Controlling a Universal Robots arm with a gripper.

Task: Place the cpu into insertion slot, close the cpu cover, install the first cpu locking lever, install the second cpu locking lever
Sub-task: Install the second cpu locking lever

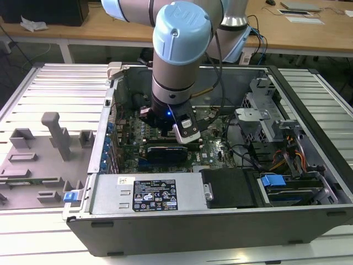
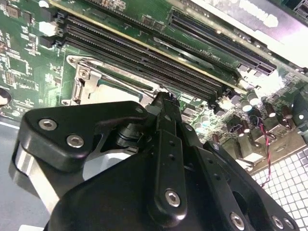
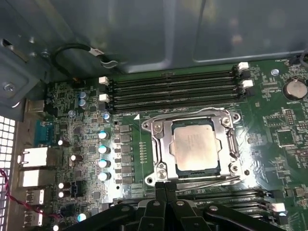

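Note:
In the first wrist view the cpu [image 3: 196, 146] lies flat in the insertion slot [image 3: 230, 124], its silver-grey top showing through the window of the cpu cover [image 3: 162, 143]. The cover lies down over the chip. A thin wire lever [image 3: 207, 180] runs along the socket edge nearest my fingers, and another lever [image 3: 235, 144] runs along the opposite side. My gripper [image 3: 166, 186] is shut, fingertips together right at that near edge, with nothing visible between them. In the second wrist view the gripper [image 2: 163, 99] stands over the cover [image 2: 84, 81]. In the exterior view the gripper [image 1: 164, 128] reaches down into the computer case.
Long black memory slots [image 3: 173, 89] lie on the far side of the socket and more sit beside my fingers [image 2: 144, 53]. Capacitors [image 3: 102, 149] and rear ports [image 3: 33, 159] flank it. The case walls, power supply [image 1: 149, 193] and drive bay [image 1: 276, 182] hem in the board. A grey fixture [image 1: 44, 160] sits outside.

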